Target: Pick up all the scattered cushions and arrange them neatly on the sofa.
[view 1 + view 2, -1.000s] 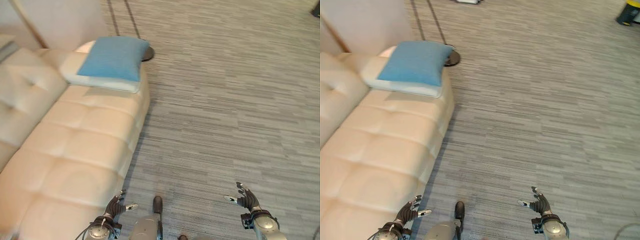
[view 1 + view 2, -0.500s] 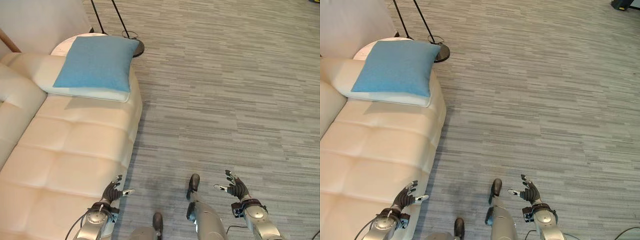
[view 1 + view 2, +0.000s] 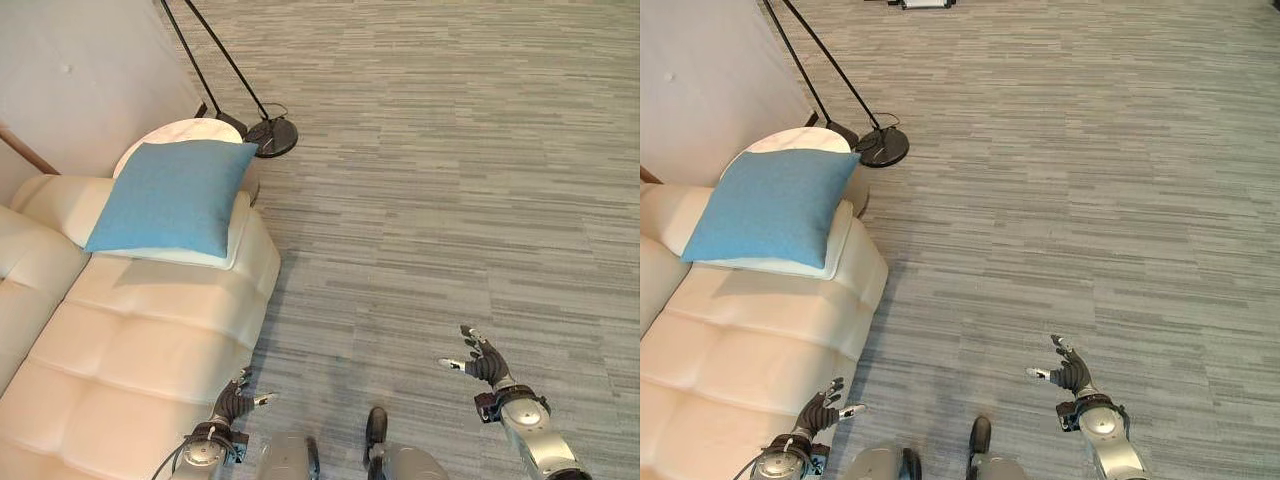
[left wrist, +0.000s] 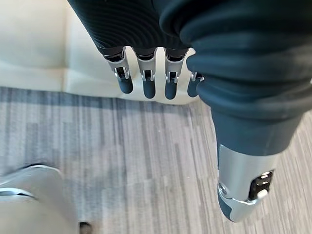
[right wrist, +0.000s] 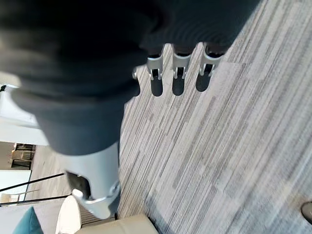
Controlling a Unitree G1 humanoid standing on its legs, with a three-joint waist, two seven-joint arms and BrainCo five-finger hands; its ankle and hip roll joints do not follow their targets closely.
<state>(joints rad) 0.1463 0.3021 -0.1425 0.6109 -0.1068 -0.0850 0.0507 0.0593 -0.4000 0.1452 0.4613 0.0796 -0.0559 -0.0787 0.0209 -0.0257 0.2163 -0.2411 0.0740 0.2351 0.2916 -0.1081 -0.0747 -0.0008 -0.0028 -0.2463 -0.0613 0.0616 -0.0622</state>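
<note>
One blue cushion (image 3: 170, 196) lies flat on the low padded arm at the far end of the cream sofa (image 3: 140, 340). Just beyond that end stands a small round side desk (image 3: 190, 131) with a pale top, and beside it the dark round base of a floor lamp (image 3: 273, 136) rests on the grey striped carpet (image 3: 450, 180), its thin black poles leaning up toward the wall. The left hand (image 3: 236, 398) hangs low by the front edge of the sofa, fingers straight and spread with the thumb apart, holding nothing; its wrist view shows the fingers (image 4: 146, 83) pointing toward the sofa's edge above the carpet. The right hand (image 3: 478, 362) is out over bare carpet, well apart from the sofa, also with relaxed, parted fingers and nothing in it; its wrist view shows the fingers (image 5: 178, 75) over the carpet.
</note>
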